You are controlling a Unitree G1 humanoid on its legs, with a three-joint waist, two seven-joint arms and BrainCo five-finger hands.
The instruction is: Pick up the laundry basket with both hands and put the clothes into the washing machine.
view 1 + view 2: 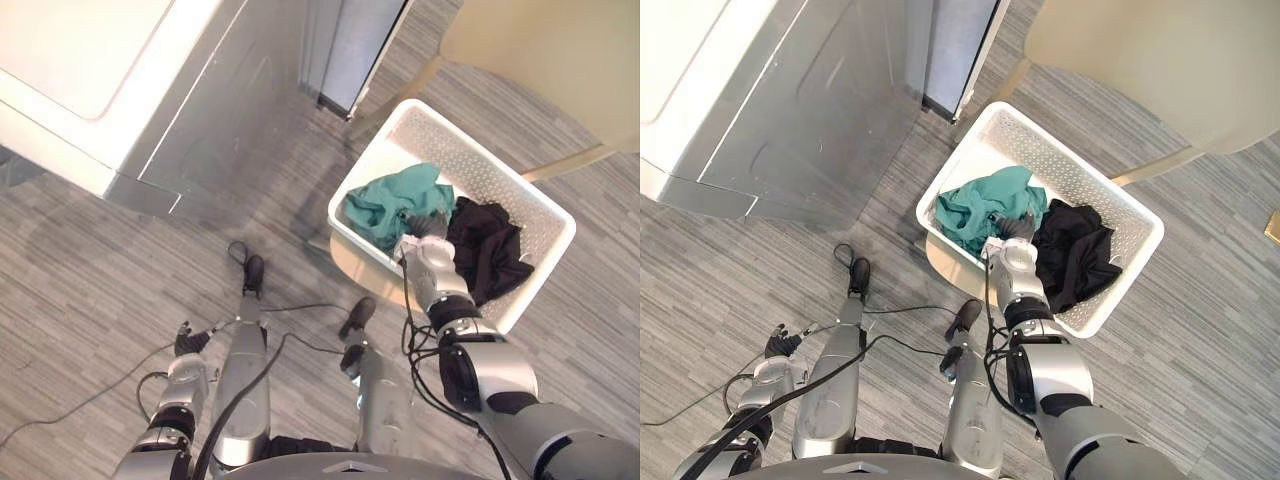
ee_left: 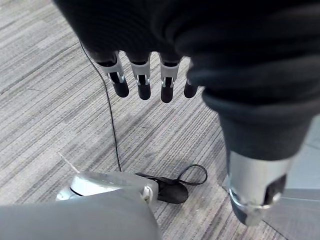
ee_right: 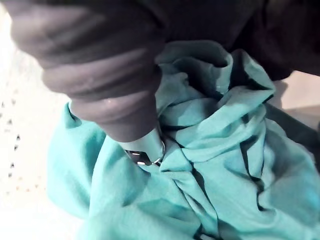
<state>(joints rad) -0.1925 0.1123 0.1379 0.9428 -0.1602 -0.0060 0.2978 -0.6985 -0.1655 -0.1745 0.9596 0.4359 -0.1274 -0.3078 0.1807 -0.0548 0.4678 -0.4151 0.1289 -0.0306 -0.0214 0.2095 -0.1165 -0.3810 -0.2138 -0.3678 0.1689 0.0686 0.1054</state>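
The white washing machine (image 1: 90, 80) stands at the left. Near it, the white perforated laundry basket (image 1: 455, 145) holds a crumpled teal garment (image 1: 395, 205) and a black garment (image 1: 490, 245). The right hand (image 1: 425, 258) is sunk in the teal garment, and whether it grips cannot be told. The left hand (image 2: 143, 82) hangs slack and uncurled over the floor (image 2: 50, 100).

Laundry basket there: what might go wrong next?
The right hand is down in the teal garment beside the black garment; lifting one may drag the other over the rim of the laundry basket. The left hand hangs low by the floor, far from the basket, so a one-handed pull might tip it.
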